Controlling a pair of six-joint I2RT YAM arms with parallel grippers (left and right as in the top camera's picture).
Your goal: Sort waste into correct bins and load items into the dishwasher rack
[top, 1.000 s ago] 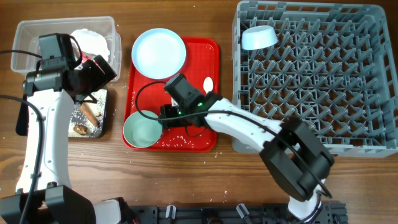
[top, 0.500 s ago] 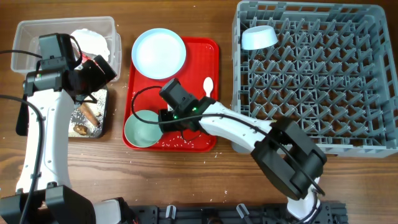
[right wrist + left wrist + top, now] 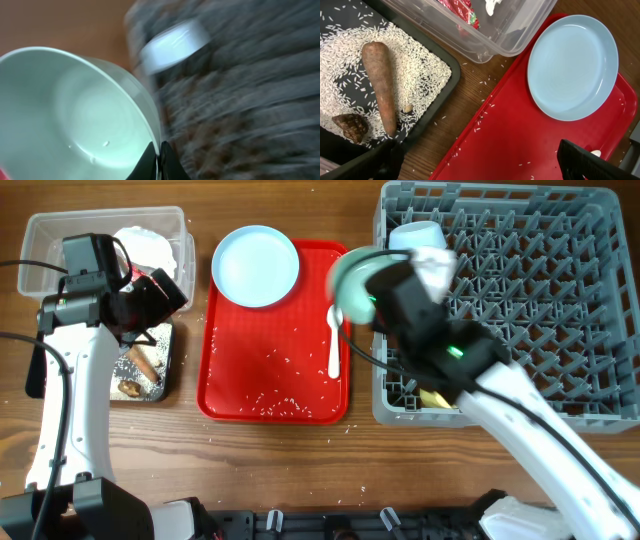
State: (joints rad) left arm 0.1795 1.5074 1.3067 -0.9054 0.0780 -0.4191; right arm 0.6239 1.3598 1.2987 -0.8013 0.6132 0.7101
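Note:
My right gripper (image 3: pixel 160 150) is shut on the rim of a mint bowl (image 3: pixel 75 110) and holds it in the air at the left edge of the grey dishwasher rack (image 3: pixel 520 300); the bowl (image 3: pixel 352 288) shows blurred overhead. A second pale bowl (image 3: pixel 175 45) lies in the rack's far left corner. The pale blue plate (image 3: pixel 255 265) and white spoon (image 3: pixel 334 340) lie on the red tray (image 3: pixel 225 395). My left gripper (image 3: pixel 480 160) is open and empty, above the gap between the black tray (image 3: pixel 435 90) and the red tray.
The clear tub (image 3: pixel 40 240) holds crumpled white paper (image 3: pixel 150 245) and the red-and-white wrapper (image 3: pixel 462 10). The black tray holds rice (image 3: pixel 420 65), the brown stick (image 3: pixel 380 85) and a dark scrap (image 3: pixel 351 127). Rice grains (image 3: pixel 275 400) dot the red tray. Something yellow (image 3: pixel 432 396) shows in the rack.
My right gripper lifted the mint bowl off the front of the red tray and swung it up and right to the rack's left edge. The left arm has not moved.

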